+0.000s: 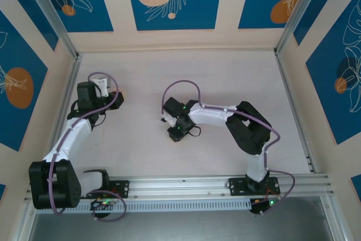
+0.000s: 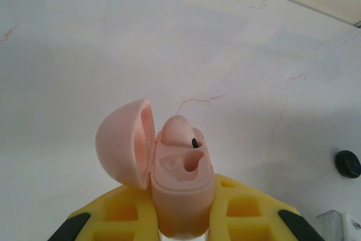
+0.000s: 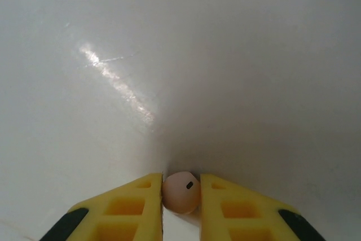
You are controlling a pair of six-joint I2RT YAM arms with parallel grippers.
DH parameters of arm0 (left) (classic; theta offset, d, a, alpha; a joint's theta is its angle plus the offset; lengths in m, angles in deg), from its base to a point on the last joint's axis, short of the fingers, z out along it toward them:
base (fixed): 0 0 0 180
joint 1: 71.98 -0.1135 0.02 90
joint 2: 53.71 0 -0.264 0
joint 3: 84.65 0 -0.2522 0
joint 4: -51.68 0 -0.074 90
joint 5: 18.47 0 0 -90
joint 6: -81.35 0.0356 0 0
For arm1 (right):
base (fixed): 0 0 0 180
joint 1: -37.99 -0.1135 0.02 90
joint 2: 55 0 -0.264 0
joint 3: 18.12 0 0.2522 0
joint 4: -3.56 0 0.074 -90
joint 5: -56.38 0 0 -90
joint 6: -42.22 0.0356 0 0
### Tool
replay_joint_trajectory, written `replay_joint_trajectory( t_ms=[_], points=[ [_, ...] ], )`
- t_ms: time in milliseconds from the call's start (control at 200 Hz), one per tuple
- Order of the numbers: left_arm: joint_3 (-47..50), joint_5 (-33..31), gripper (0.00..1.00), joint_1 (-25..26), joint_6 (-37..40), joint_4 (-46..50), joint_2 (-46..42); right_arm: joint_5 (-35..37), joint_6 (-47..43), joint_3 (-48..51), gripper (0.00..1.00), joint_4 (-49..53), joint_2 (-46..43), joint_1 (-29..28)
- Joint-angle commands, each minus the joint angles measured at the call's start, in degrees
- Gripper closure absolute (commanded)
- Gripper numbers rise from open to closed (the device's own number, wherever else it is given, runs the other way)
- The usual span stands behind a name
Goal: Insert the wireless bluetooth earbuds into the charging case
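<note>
Progress is about half, by my judgement: one earbud (image 2: 177,131) sits in the far socket of the case (image 2: 181,187), and the near socket (image 2: 183,165) beside it is empty. Your left pincer (image 2: 181,198) is clamped on the lower body of the case. It holds the case with its long axis along the fingers and its open mouth tipped up toward the wrist camera. The lid (image 2: 121,142) swings out to the case's left. Your right pincer (image 3: 181,190) is pinched narrow on the second earbud (image 3: 180,193), well to the right of the case. That earbud shows you a rounded end with a small dark slot; you cannot tell its long axis. You have yet to seat it in the near socket.
</note>
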Motion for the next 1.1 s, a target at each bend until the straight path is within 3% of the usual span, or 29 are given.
replay_joint_trajectory(
  t_ms=[0,150,305,620,690,1095],
  points=[
    [-0.4,-0.9,0.92,0.7,1.3,-0.9,0.1,4.8,10.2,2.8,0.79,1.7,1.4,-0.6],
    [-0.4,-1.0,0.92,0.7,1.8,-0.4,-0.3,3.5,8.2,2.4,0.69,-0.2,-1.0,-1.3],
    [-0.2,-1.2,0.92,0.7,1.8,-0.3,-0.6,1.6,-0.1,-0.4,0.59,2.7,-4.4,-0.5],
    [1.9,-0.9,0.92,0.9,1.5,-1.2,-2.2,-8.3,-37.3,-2.4,0.56,10.4,-9.1,4.4],
    [2.4,-1.3,0.92,1.0,1.6,-1.2,-2.8,-6.8,-43.9,-3.4,0.57,12.5,-7.4,4.0],
    [3.4,-1.4,0.92,1.0,2.4,-1.7,-2.9,-5.0,-47.7,-8.5,0.58,10.4,1.1,2.3]
  ],
)
